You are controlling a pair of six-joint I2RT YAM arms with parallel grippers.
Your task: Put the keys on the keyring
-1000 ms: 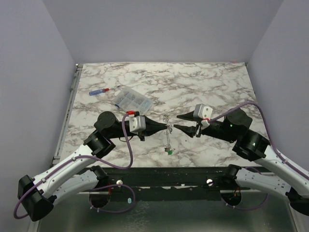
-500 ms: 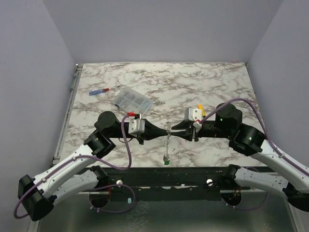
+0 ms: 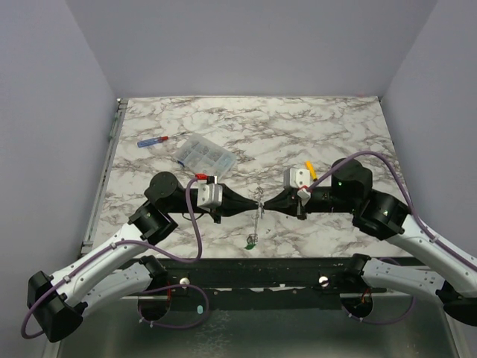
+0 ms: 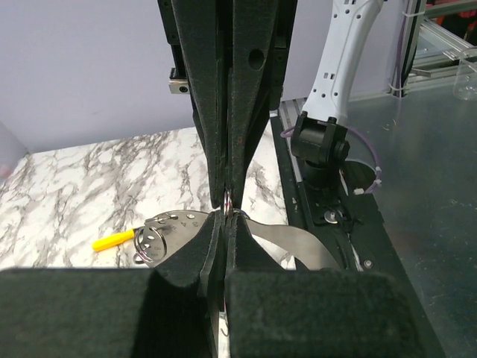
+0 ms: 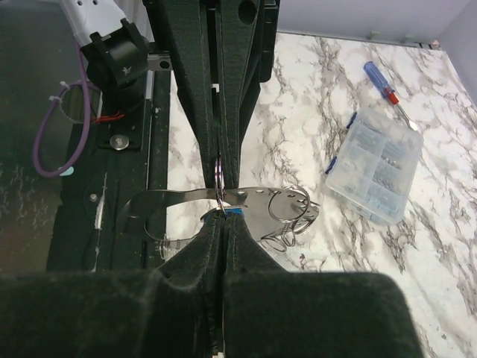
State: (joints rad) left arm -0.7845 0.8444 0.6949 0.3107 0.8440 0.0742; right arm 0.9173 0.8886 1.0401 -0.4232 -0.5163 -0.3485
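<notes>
**A:** Any lettering to go by?

**B:** Whatever may be printed on the clear compartment box (image 3: pixel 206 153) is too small to read.

**A:** Where is the keyring?

**B:** The keyring (image 3: pixel 258 212) is at the near middle of the marble table (image 3: pixel 313 123), caught from both sides. The left gripper (image 3: pixel 252 200) reaches in from 9 o'clock and the right gripper (image 3: pixel 268 200) from 3 o'clock, tips nose to nose.

**A:** And their grip?

**B:** Both are clamped. In each wrist view the fingers (image 4: pixel 212 257) press together with a bit of wire ring nipped between them.

**A:** The keys?

**B:** A thin silver line runs from the pinch toward 6 o'clock. A green key (image 3: pixel 253 241) sits at its end, just short of the near table edge.

**A:** Room to move?

**B:** It is tight at 6 o'clock, with bare marble at 12. The box lies at 10 o'clock from the pinch. The screwdriver (image 3: pixel 156 139) is beyond it, near the left edge, its tip almost touching the box.
</notes>
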